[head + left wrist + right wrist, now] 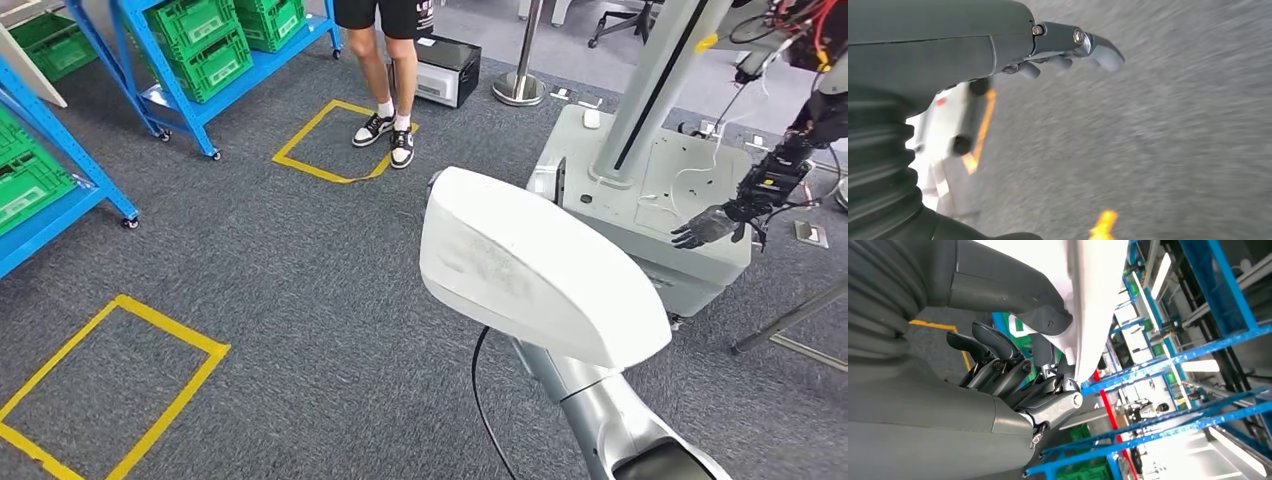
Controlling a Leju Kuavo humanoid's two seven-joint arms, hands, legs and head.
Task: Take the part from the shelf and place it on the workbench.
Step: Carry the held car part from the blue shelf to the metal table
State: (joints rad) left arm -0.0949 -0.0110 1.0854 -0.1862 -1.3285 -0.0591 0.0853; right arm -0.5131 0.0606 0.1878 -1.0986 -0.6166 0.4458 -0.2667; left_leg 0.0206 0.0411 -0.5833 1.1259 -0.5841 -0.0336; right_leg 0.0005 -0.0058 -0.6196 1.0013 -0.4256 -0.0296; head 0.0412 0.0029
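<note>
A large white moulded part [530,270] fills the middle of the head view, carried above the grey carpet on my silver right arm [610,420]. The part hides my hand there. In the right wrist view my right hand [1013,365] grips the white part [1093,300], with the thumb on one face and the dark fingers on the other. Blue shelves [1198,350] stand behind it. In the left wrist view my left hand [1063,50] hangs over blurred carpet, fingers apart and holding nothing.
Blue shelves with green crates [200,45] line the far left. A person's legs [390,90] stand by a yellow tape square [335,140]. A grey machine base with a column [650,190] is at right, and another robot's dark hand [705,228] hangs over it. Another tape square [110,385] lies near left.
</note>
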